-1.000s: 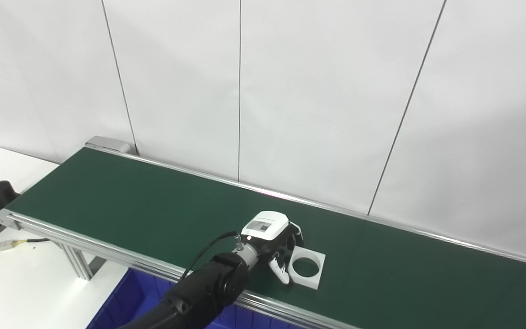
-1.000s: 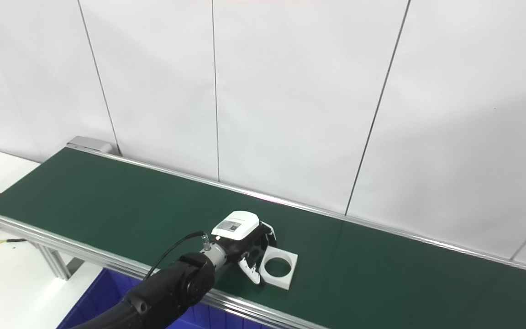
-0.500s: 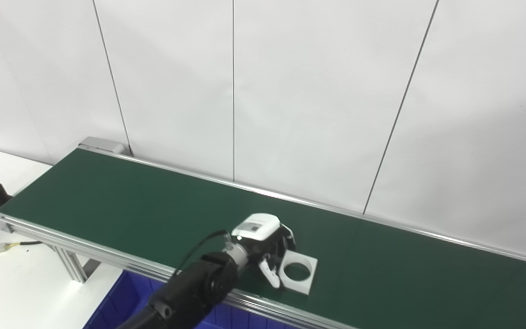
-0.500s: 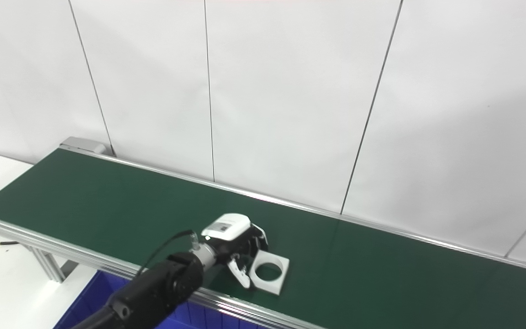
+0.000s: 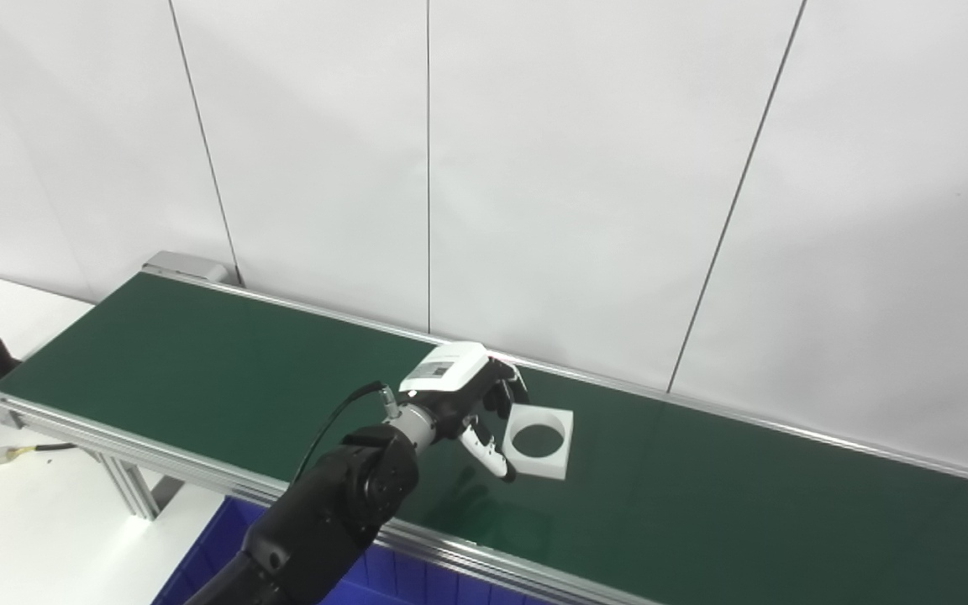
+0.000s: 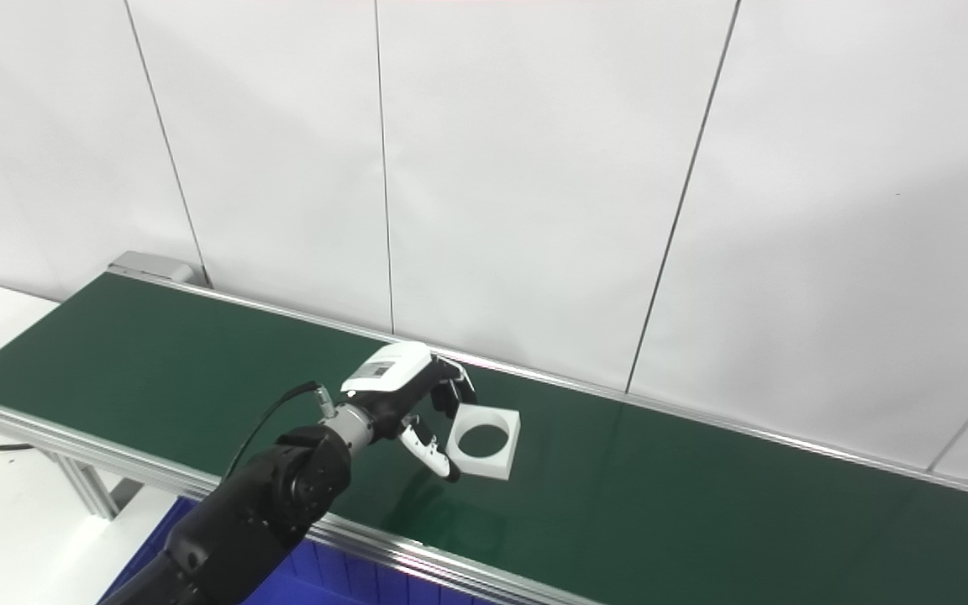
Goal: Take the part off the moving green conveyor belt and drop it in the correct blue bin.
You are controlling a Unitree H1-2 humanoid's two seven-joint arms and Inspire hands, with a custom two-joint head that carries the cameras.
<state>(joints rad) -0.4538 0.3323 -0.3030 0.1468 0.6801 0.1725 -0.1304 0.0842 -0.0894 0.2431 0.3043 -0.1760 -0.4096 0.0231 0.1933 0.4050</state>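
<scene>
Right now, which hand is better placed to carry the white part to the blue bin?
The left hand: it already grips the white square part above the green belt. The blue bin is below its arm; no right hand shows.

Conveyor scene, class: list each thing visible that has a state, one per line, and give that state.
left hand: shut on the white square part, above the belt.
white square part: held at its edge, lifted off the belt.
green conveyor belt: nothing resting on it.
blue bin: below the belt's near rail, contents hidden.

Bright, even light, seemingly from overhead; the white wall (image 5: 585,168) is nearly washed out; a faint sheen on the green belt (image 5: 702,512); a soft shadow beneath the left hand (image 5: 471,403); focus sharp throughout.
</scene>
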